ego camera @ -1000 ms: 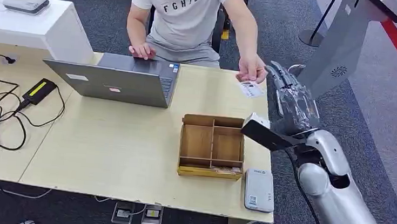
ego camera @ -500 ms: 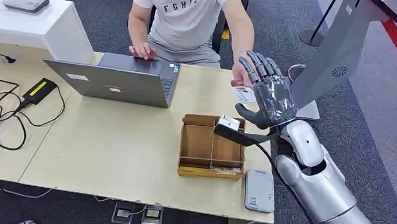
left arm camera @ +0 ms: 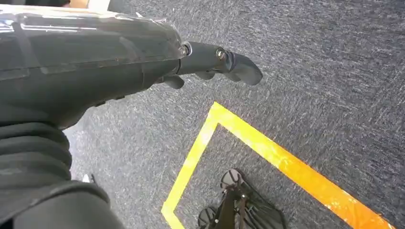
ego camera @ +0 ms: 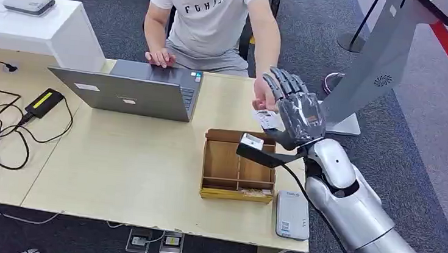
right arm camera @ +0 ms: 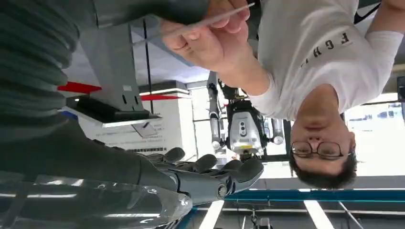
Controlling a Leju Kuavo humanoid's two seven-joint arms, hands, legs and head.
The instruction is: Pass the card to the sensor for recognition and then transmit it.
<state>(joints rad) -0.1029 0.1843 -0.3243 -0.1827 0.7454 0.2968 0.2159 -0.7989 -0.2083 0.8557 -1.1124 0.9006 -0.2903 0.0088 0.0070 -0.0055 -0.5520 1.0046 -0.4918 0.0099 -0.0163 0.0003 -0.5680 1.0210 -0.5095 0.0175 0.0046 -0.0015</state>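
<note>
The robot's silver-armed right hand (ego camera: 293, 111), fingers spread and holding nothing, hangs over the far right edge of the pale wooden table (ego camera: 119, 172); the small white printed card (ego camera: 267, 119) is pinched in the seated person's hand (ego camera: 263, 96), touching or just beside the robot's palm (I cannot tell which); closing early could knock it into the brown cardboard divided tray (ego camera: 239, 164); the left hand (left arm camera: 210, 59) hangs over grey carpet, fingers extended, apparently empty.

Right arm (ego camera: 355, 205): silver rounded shells w/ dark joints, thin black cable along forearm, black bracket w/ small white camera block at wrist. Right hand (ego camera: 296, 111): dark grey fingers under clear glossy cover. Left hand (left arm camera: 143, 52): grey ribbed cover, thick grey finger w/ visible screws.
</note>
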